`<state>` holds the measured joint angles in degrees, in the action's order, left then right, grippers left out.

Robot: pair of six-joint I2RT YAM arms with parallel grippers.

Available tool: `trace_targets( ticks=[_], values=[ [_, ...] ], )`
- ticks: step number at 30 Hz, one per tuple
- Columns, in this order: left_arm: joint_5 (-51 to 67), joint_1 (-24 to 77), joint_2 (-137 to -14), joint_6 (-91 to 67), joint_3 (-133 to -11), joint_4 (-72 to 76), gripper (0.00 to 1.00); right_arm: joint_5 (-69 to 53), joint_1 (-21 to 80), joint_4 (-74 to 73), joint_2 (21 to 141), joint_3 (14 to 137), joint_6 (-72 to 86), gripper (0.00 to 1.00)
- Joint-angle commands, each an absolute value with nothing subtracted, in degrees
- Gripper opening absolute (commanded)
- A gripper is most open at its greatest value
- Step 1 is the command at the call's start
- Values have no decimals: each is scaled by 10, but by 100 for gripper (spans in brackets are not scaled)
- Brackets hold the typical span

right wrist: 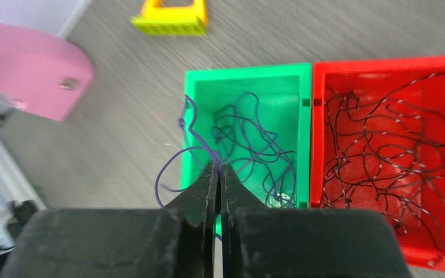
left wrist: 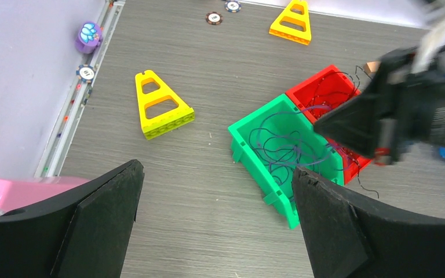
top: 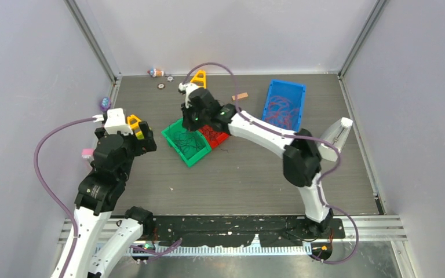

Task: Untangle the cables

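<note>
Right fingers [right wrist: 203, 186] clamped on purple cable [right wrist: 203, 146] above green bin [right wrist: 243, 72], left fingers [left wrist: 107, 202] spread wide apart.

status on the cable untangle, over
Left gripper open, empty, standing off. Right gripper shut on purple cable above green bin. Cable loops outside the bin wall; rest tangled inside.

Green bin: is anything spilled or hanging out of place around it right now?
Yes. A purple cable pinched in the right claw loops out over the green bin wall and hangs outside it. Beside the red bin, a dark strand lies loose on the table instead of inside.
</note>
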<state>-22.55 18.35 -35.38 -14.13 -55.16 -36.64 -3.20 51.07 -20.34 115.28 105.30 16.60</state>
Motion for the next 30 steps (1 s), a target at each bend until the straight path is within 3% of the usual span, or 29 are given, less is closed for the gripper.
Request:
trace_targets(
  ticks=[1,5,10,15,20,22,24,26,27,30],
  values=[
    [-228,181,-352,-128,-544,-351,99,35,531,-207,1240,1122,156,6],
    [-220,181,-359,-128,-543,-352,100,120,554,-278,1354,1214,134,5],
    [-209,181,-367,-127,-539,-353,100,151,558,-300,1392,1238,125,6],
    [-203,181,-373,-128,-535,-354,100,145,559,-276,1328,1187,118,28],
    [-190,181,-378,-133,-534,-358,100,143,559,-246,1237,1138,110,39],
    [-178,181,-379,-135,-532,-359,99,139,559,-232,1182,1108,107,49],
    [-168,181,-378,-139,-528,-358,99,135,559,-201,1128,1056,105,69],
    [-161,181,-377,-141,-525,-357,100,131,558,-159,1070,992,101,95],
    [-157,181,-377,-143,-524,-357,100,130,558,-136,1052,951,97,99],
    [-150,181,-376,-149,-523,-358,100,129,553,-111,970,885,84,95]
  ],
)
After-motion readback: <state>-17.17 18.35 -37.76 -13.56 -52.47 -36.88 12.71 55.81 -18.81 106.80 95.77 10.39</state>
